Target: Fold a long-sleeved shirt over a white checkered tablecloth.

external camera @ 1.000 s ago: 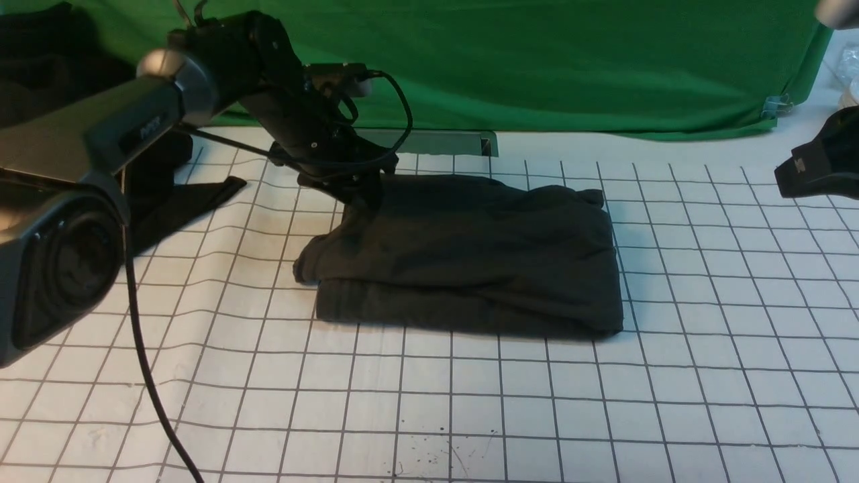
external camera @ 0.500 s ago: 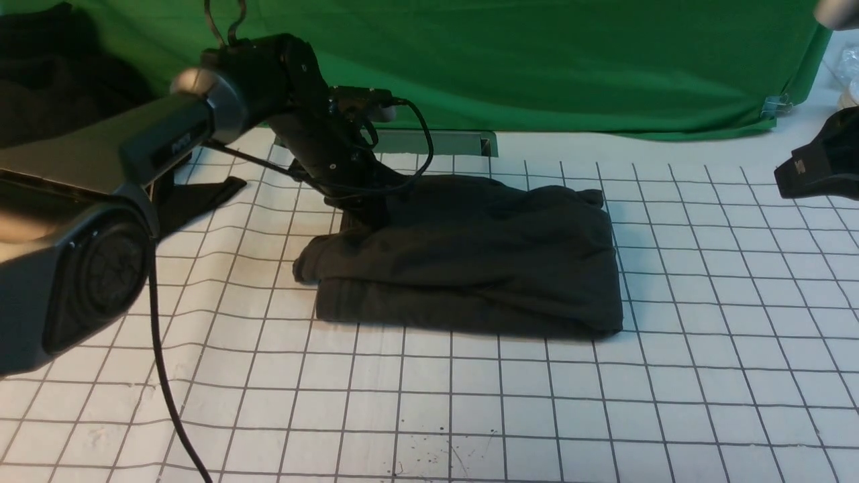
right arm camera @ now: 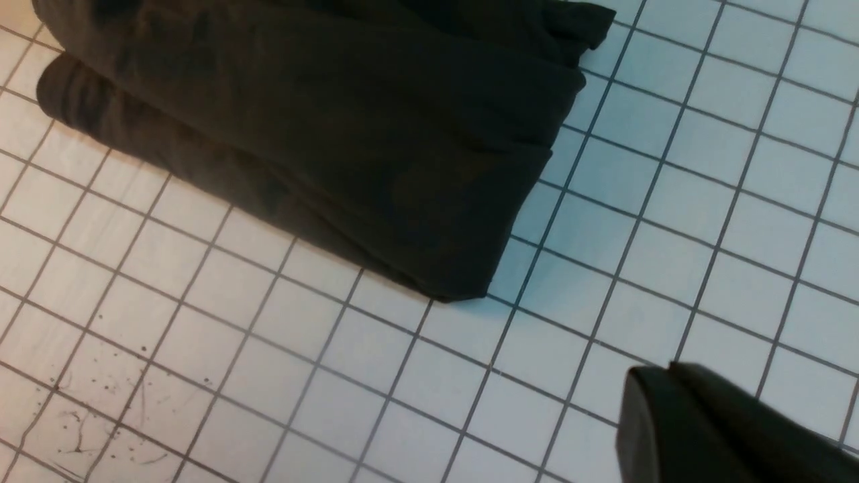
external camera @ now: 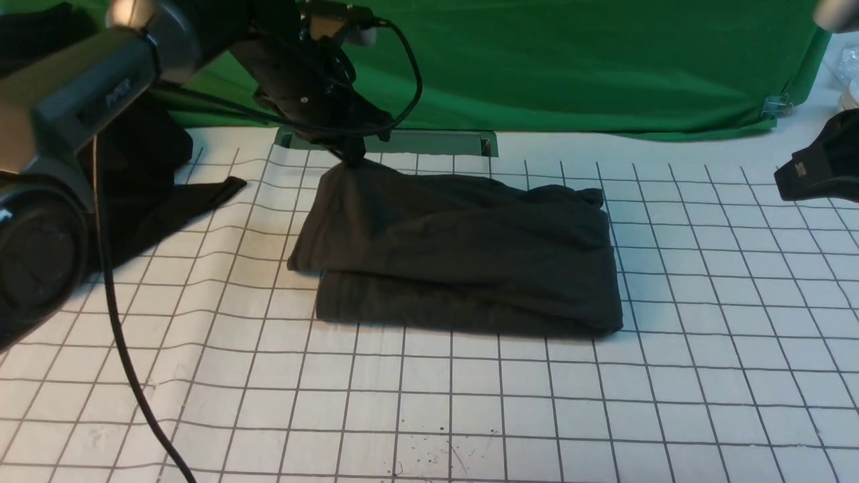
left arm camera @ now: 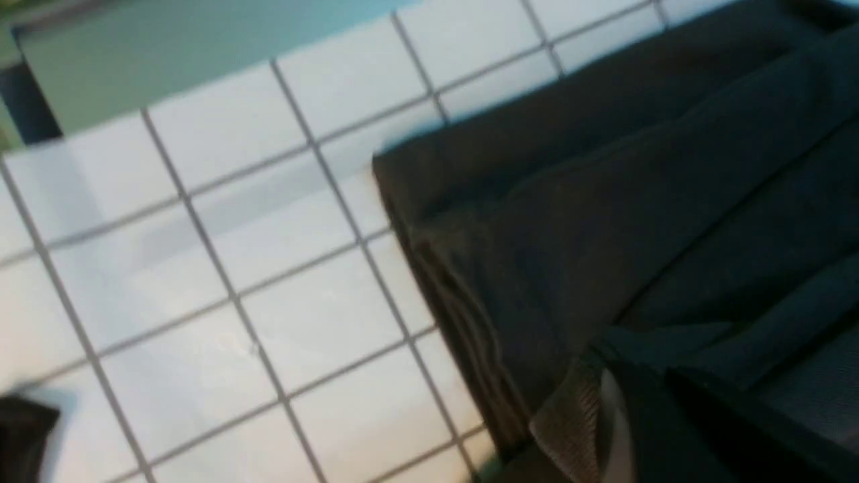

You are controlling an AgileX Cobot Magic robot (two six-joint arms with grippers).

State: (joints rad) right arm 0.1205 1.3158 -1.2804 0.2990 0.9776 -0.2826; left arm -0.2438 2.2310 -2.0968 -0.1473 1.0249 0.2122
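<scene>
The dark long-sleeved shirt [external camera: 470, 255] lies folded into a rectangle on the white checkered tablecloth [external camera: 470, 402]; no print shows. My left gripper [external camera: 351, 159] is shut on the shirt's far left corner and holds it up in a peak above the cloth. In the left wrist view the pinched fabric [left arm camera: 637, 221] fills the space at the jaws [left arm camera: 624, 416], with the tablecloth [left arm camera: 201, 268] below. My right gripper [external camera: 785, 178] hovers at the far right, shut and holding nothing. In the right wrist view its tips [right arm camera: 647, 386] hang over bare squares, apart from the shirt [right arm camera: 322, 127].
A blacker heap of cloth [external camera: 154, 201] lies at the left edge under the left arm. A green backdrop [external camera: 570, 60] closes off the rear, with a metal bracket [external camera: 436, 142] at its foot. The left arm's cable [external camera: 114, 322] hangs over the front left.
My left gripper closed on the shirt's far left corner and rose, pulling that corner up. The right arm has not moved.
</scene>
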